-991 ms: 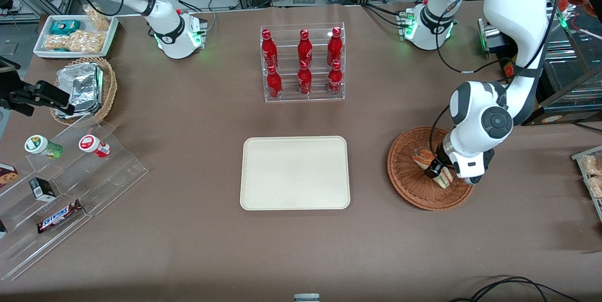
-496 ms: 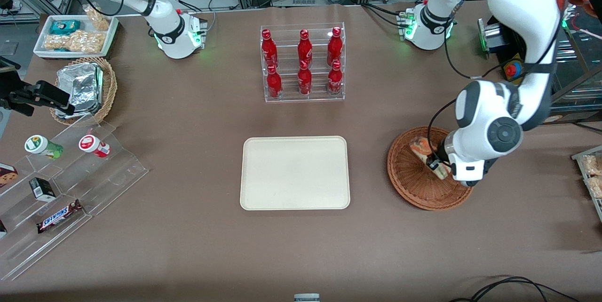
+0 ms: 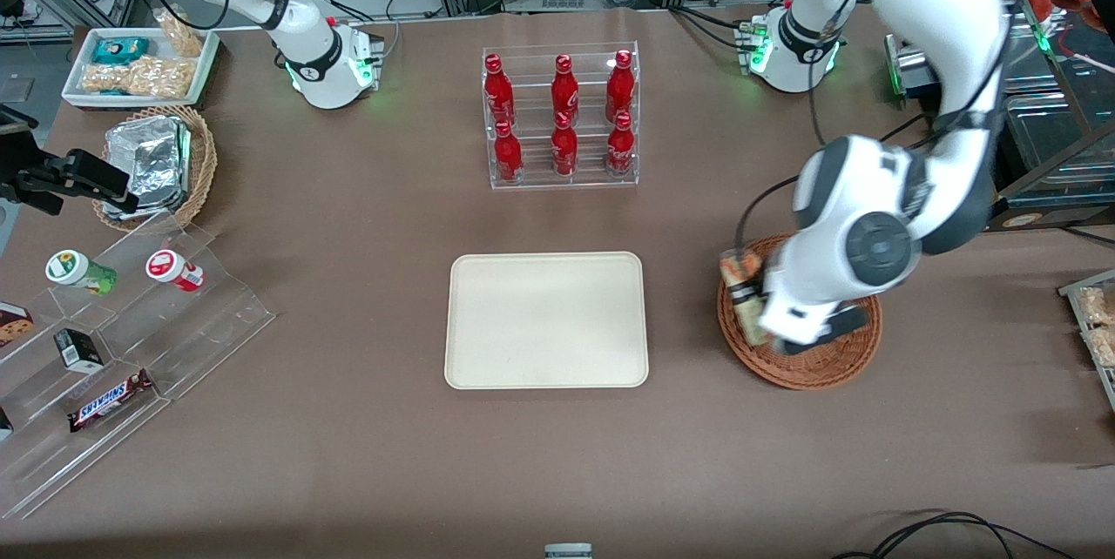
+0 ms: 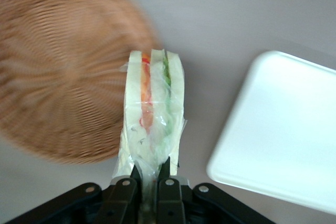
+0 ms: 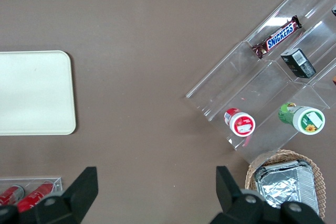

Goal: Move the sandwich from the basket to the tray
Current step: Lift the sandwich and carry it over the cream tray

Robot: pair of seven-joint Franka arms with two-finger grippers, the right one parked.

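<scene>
The end effector (image 4: 150, 174) is clenched on the wrapped sandwich (image 4: 152, 114), fingers nearly closed, holding it above the rim of the basket (image 3: 810, 363), on the side nearest the tray (image 3: 546, 319).

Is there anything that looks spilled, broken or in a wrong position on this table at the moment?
Nothing stands out. The claw is shut on the sandwich, holding it by its wrap above the edge of the basket nearest the tray, which holds nothing. No spill or damage shows.
</scene>
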